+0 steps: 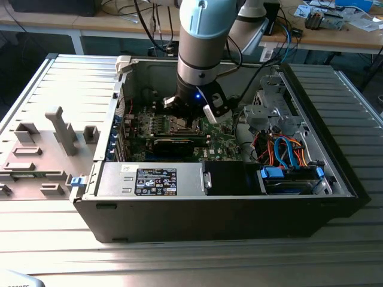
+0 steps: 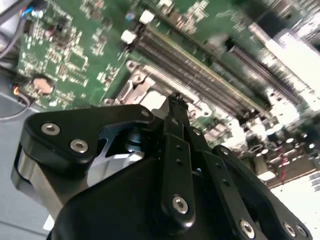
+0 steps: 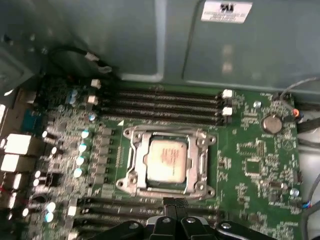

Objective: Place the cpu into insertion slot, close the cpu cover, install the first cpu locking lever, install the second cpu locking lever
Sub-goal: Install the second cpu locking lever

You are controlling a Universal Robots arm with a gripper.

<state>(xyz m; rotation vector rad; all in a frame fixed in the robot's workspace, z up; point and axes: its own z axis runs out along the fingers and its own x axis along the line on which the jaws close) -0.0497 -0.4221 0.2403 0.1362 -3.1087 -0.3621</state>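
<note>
In the first wrist view the cpu (image 3: 167, 160), a pale square plate, lies flat inside the insertion slot (image 3: 128, 183) on the green circuit board. The silvery cpu cover (image 3: 201, 161) lies down around it as a frame. My gripper (image 3: 174, 203) hangs just off the socket's edge, its two dark fingertips pressed together with nothing between them. The second wrist view shows the gripper (image 2: 174, 100) from behind, its thin tips close over the socket's metal rim (image 2: 142, 82). In the exterior view the gripper (image 1: 187, 119) reaches down into the open computer case, right above the socket.
Long black memory slots (image 3: 160, 102) run beside the socket. A black card (image 1: 173, 143) lies across the board, with the power supply (image 1: 152, 179) toward the exterior view's near side. Blue and orange cables (image 1: 287, 152) fill the drive bay. Grey fixtures (image 1: 60, 128) stand outside the case.
</note>
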